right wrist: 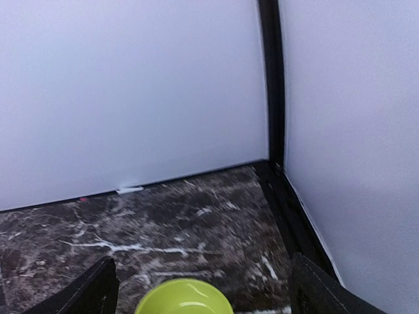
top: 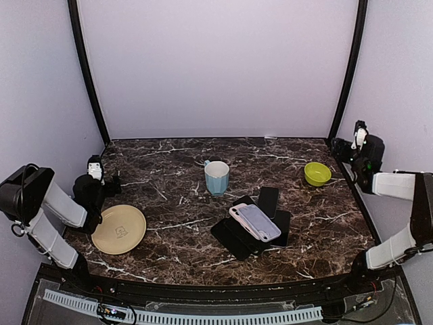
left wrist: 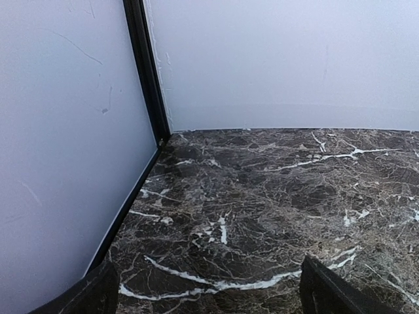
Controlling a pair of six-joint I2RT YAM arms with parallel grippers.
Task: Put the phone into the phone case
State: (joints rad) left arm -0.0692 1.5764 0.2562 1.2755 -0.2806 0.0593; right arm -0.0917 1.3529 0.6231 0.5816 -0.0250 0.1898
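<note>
A pile of phones and cases lies right of the table's middle in the top view. On top is a pink-rimmed slab with a lavender face (top: 256, 222); I cannot tell whether it is a phone or a case. A black phone (top: 268, 201) lies just behind it, and flat black pieces (top: 233, 238) stick out underneath. My left gripper (top: 103, 177) hovers at the far left, open and holding nothing, its view (left wrist: 213, 297) filled by bare marble. My right gripper (top: 342, 147) is at the far right edge, open and holding nothing (right wrist: 206, 294). Both are far from the pile.
A light blue mug (top: 216, 177) stands behind the pile. A lime green bowl (top: 316, 173) (right wrist: 184, 297) sits near the right gripper. A tan plate (top: 119, 229) lies at front left beside the left arm. White walls with black corner posts (left wrist: 145, 72) (right wrist: 272, 78) enclose the table.
</note>
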